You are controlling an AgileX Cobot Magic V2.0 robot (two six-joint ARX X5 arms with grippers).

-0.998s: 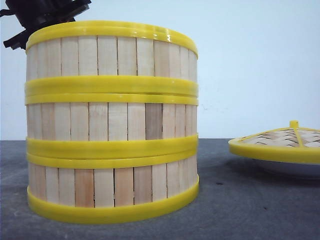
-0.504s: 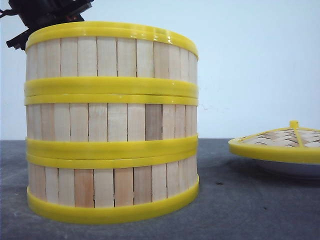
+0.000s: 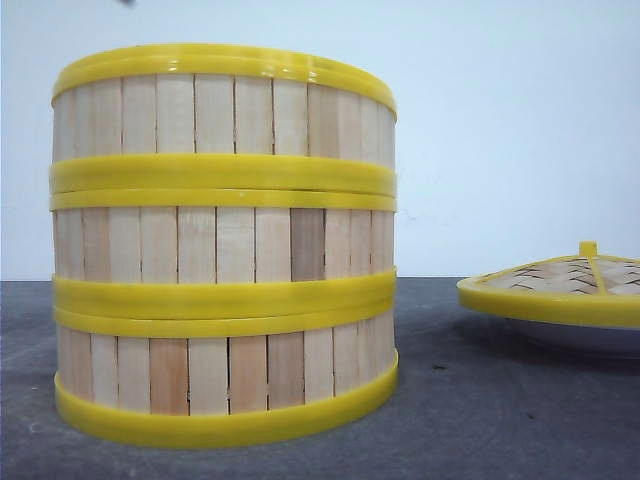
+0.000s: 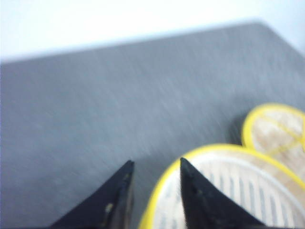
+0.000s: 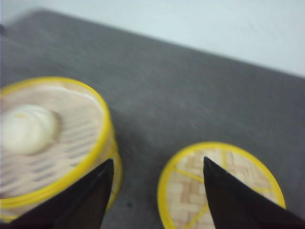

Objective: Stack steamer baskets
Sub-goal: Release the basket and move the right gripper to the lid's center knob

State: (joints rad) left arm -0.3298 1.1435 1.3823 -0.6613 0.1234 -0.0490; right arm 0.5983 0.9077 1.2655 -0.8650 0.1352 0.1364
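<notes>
Nearest the front camera, the three steamer baskets stand as one straight stack at the left of the grey table, rims seated on one another, so the stacking looks done. To the right and farther back, the woven lid rests on a white plate, apart from the stack. Above, the left gripper and right gripper both hang with fingers spread, holding nothing; a pale bun sits in the top basket.
</notes>
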